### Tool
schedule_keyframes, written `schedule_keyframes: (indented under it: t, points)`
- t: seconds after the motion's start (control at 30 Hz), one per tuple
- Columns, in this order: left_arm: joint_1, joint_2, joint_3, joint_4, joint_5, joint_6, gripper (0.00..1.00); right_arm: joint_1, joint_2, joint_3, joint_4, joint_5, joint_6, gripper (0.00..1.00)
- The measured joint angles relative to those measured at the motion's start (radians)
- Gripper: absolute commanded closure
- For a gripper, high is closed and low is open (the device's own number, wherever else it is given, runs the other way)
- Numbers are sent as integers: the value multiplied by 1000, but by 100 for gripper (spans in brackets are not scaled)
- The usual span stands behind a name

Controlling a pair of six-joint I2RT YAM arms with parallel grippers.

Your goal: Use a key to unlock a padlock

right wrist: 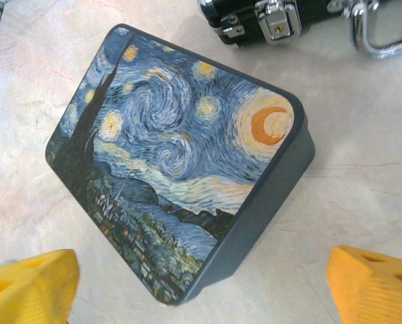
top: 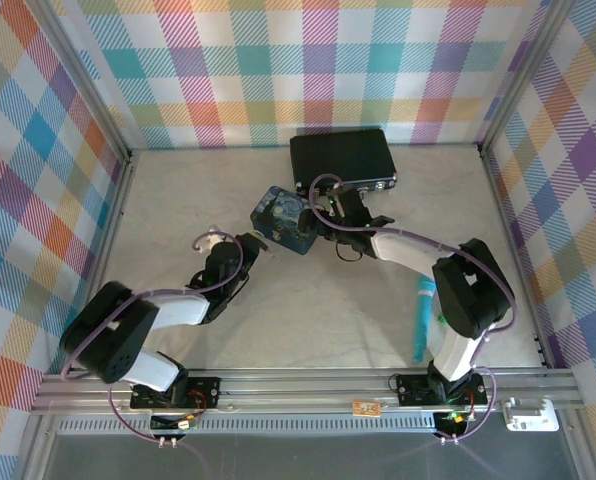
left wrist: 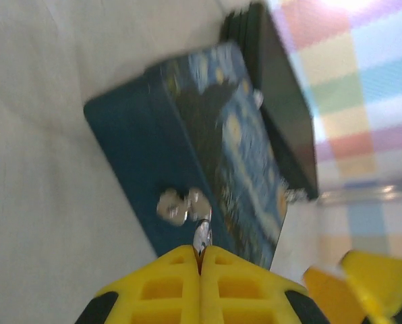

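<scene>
My left gripper is shut on the key, a thin silvery blade that sticks out past the yellow fingertips. A blurred shiny ring or second key dangles at its tip. In the top view my left gripper sits just left of the blue starry-night tin. My right gripper is open, its yellow fingers wide apart over the near corner of the tin. From above, my right gripper hangs at the tin's right side. The padlock is hidden from view.
The black briefcase with silver latches lies just behind the tin. A long turquoise stick lies on the table at the right, near my right arm's base. Checked walls enclose the table on three sides.
</scene>
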Motion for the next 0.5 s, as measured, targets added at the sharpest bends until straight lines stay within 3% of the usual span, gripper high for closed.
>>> schedule_keyframes:
  t: [0.27,0.43,0.5]
  points:
    - [-129,26,105,-352,116,100,100,-32,-71,-95,-83,25,-96,1]
    - [-195,99,130,-420,118,110,100,-65,-123,-151,-126,49,-121,1]
    - [-200,123,141,-428,119,106,95,-82,-160,-171,-137,61,-128,1]
